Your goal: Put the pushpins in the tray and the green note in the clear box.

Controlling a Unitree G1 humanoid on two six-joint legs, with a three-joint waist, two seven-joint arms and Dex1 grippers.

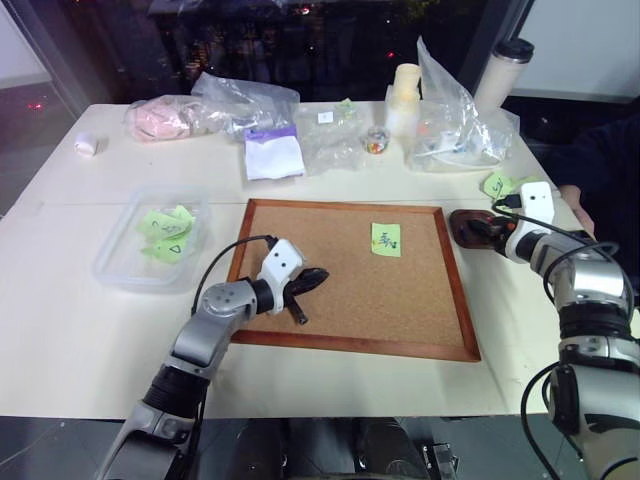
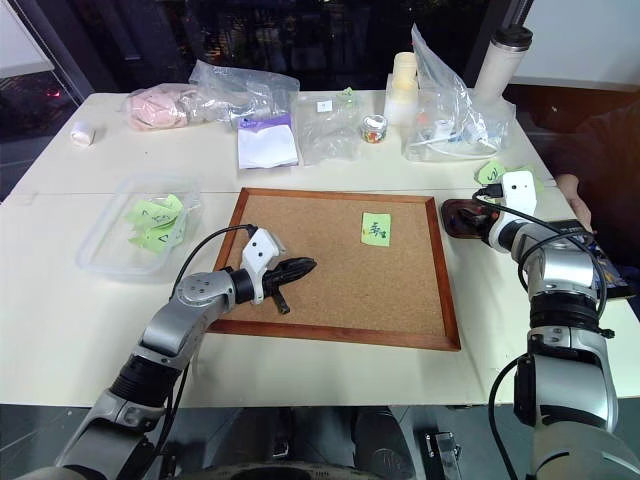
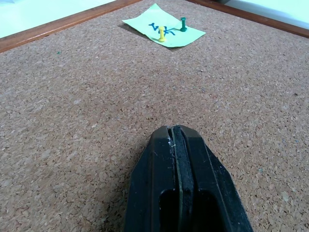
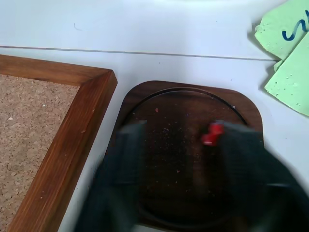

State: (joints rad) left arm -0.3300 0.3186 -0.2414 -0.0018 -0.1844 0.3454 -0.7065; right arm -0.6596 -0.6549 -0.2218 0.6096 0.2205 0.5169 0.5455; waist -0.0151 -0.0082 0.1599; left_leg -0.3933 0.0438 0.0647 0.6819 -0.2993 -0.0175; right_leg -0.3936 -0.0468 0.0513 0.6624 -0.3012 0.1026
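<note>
Right wrist view: right end effector (image 4: 193,169) hangs spread open over the tray (image 4: 159,104), red pushpin (image 4: 212,134) between its fingers, so one's about in. Ahead of the clenched left end effector (image 3: 175,133), the green note (image 3: 164,26) sits pinned by two more

White table (image 1: 90,330): cork board (image 1: 400,300), tray (image 1: 470,228), clear box (image 1: 120,270), bags (image 1: 450,120).

A small light-green square note (image 2: 376,229) sits near the far right corner of the wood-framed cork board (image 2: 330,300).
</note>
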